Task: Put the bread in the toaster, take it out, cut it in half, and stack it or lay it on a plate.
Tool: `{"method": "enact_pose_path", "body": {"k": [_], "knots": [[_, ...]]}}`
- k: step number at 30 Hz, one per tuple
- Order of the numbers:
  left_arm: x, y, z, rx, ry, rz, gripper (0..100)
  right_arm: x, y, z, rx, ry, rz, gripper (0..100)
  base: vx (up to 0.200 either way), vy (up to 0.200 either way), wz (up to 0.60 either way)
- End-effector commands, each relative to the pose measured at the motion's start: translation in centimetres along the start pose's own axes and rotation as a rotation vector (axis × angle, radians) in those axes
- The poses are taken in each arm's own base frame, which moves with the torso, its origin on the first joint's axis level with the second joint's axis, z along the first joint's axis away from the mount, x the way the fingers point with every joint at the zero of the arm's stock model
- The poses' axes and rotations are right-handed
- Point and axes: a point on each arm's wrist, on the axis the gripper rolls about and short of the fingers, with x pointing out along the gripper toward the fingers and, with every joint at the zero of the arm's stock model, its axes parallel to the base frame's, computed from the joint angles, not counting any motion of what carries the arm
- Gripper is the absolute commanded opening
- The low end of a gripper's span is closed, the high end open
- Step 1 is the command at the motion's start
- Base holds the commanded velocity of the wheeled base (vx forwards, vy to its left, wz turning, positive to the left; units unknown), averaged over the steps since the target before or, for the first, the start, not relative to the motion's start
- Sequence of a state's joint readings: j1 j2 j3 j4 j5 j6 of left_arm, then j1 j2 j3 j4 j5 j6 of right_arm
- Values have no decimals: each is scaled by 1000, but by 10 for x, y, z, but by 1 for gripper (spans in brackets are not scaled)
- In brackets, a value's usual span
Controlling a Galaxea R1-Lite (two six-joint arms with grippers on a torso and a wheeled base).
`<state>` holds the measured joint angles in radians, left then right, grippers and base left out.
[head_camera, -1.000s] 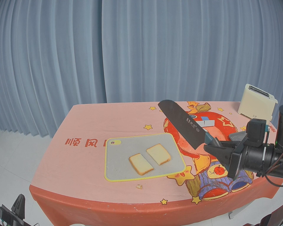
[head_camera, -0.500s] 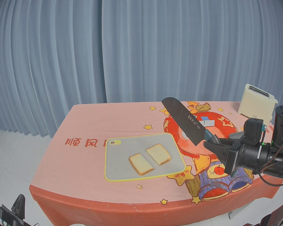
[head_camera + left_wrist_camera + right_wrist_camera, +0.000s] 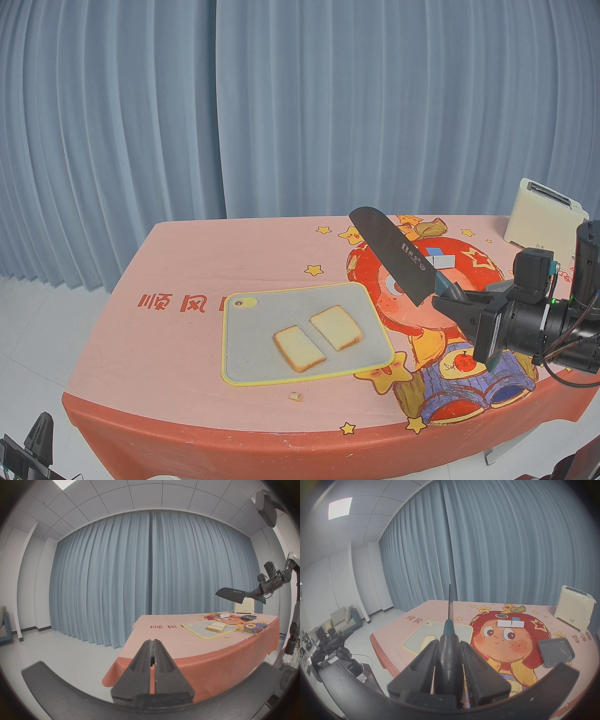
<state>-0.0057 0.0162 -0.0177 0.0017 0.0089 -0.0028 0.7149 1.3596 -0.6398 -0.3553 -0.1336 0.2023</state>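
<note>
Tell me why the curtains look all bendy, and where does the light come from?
Head view: the wide lens bows the curtain folds outward. Left wrist view: the ceiling tiles curve and the corners go dark. Right wrist view: a lit ceiling panel glows high up, far beyond the knife.

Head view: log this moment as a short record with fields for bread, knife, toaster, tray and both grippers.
bread halves: lying flat and apart on the cutting board
knife: held by right gripper, blade raised over the table, right of the board
toaster: table's far right corner
grey tray: on table, before toaster
left gripper: shut, empty, above table level
</note>
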Motion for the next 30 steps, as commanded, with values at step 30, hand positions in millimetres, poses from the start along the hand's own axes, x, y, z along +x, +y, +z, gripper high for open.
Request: {"method": "enact_pose_path", "body": {"k": [30], "knots": [[2,0,-5,0,23,0,0,6,-22,0,5,10,-99,0,0,0,0]]}}
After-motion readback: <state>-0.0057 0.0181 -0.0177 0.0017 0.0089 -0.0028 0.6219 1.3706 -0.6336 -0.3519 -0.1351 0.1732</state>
